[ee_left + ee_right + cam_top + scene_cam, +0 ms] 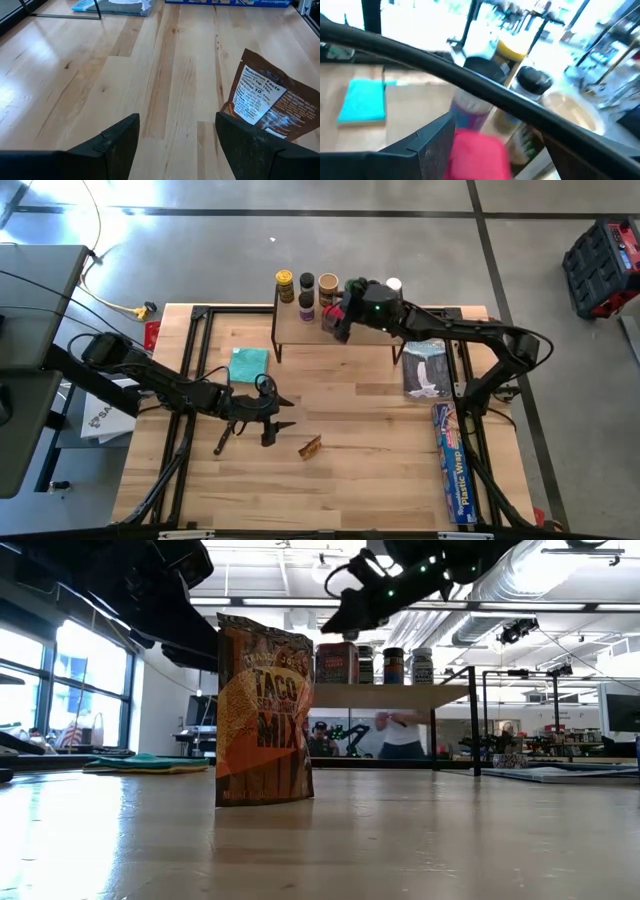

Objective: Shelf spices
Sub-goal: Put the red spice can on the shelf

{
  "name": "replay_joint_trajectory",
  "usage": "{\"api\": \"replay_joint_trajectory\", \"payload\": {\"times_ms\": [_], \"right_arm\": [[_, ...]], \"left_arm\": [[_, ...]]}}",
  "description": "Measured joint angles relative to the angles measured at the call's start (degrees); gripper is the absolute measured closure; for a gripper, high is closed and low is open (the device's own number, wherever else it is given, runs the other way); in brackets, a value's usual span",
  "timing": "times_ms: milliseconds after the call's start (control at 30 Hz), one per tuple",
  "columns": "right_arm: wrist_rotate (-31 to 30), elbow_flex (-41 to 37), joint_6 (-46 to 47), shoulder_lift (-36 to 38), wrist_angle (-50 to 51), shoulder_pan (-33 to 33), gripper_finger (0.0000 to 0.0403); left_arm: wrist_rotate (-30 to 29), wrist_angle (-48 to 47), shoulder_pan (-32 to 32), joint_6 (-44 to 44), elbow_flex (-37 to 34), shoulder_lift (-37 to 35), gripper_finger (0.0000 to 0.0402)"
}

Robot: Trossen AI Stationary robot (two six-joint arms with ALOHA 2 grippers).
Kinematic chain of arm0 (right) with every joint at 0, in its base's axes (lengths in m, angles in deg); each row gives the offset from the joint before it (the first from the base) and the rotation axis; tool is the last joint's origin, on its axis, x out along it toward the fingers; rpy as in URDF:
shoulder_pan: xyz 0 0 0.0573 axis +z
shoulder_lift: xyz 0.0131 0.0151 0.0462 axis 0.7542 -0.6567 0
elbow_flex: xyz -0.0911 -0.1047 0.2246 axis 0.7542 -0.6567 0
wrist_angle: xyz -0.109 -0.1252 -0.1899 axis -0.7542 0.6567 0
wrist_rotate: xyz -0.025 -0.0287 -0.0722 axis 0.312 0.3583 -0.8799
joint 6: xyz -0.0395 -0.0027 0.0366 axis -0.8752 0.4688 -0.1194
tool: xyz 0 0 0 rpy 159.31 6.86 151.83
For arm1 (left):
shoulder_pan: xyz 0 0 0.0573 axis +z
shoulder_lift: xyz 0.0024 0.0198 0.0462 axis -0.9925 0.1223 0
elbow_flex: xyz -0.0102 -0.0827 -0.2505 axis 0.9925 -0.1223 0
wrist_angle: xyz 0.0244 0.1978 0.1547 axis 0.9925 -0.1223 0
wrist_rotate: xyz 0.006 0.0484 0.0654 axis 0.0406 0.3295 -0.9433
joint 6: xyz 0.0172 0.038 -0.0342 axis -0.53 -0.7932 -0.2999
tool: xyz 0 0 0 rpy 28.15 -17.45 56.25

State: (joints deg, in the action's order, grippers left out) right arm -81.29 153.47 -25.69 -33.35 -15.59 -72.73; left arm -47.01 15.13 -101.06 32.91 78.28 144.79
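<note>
The shelf (330, 335) stands at the table's far middle. Several spice jars stand along its far edge, among them yellow-lidded (285, 284), black-lidded (306, 281) and tan-lidded (328, 284) ones. My right gripper (338, 320) is open above the shelf, its fingers on either side of the red box (479, 152), which rests on the shelf top. The brown-orange packet (264, 710) stands upright on the table. My left gripper (283, 413) hovers open just left of it, with nothing between its fingers (120, 145). My right gripper has one finger (435, 145) close beside the red box's side (457, 150); I cannot tell whether it touches. A gap shows between the box and the other finger.
A teal cloth (248, 365) lies left of the shelf. A long blue plastic-wrap box (452, 465) lies along the table's right edge, with a blue-and-white bag (427, 368) beyond it. Bare wood lies between the packet and the shelf.
</note>
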Motion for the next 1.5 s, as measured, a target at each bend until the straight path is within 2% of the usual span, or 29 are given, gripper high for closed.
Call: {"api": "replay_joint_trajectory", "payload": {"times_ms": [167,333,433,533,733,800,1033,1500], "right_arm": [[-2.89,-0.02,-1.80,2.99,1.49,2.46,0.0118],[-6.68,0.00,0.45,7.40,9.67,7.84,0.0140],[-5.95,-0.72,3.61,8.17,13.72,11.32,0.0184],[-5.48,-3.88,5.65,7.81,14.52,13.87,0.0245],[-9.38,-12.06,11.54,7.05,5.31,13.18,0.0369],[-9.35,-13.97,12.57,6.68,1.93,12.05,0.0393],[-5.99,-16.04,14.89,5.17,-3.11,7.87,0.0392],[-7.65,-15.91,15.26,4.50,-7.01,3.76,0.0402]], "left_arm": [[0.00,-0.04,-0.02,0.08,0.01,0.00,0.0145],[-0.02,0.02,-0.02,0.32,0.02,0.00,0.0145],[-0.03,0.10,-0.02,0.55,0.01,0.00,0.0145],[-0.04,0.11,-0.02,0.59,0.00,0.00,0.0145],[-0.04,0.19,-0.02,0.55,0.01,0.00,0.0145],[-0.06,0.38,-0.02,0.07,0.01,-0.02,0.0145],[-0.04,0.63,-0.02,0.04,0.01,-0.02,0.0145],[-0.04,0.59,-0.02,0.02,0.02,-0.02,0.0145]]}}
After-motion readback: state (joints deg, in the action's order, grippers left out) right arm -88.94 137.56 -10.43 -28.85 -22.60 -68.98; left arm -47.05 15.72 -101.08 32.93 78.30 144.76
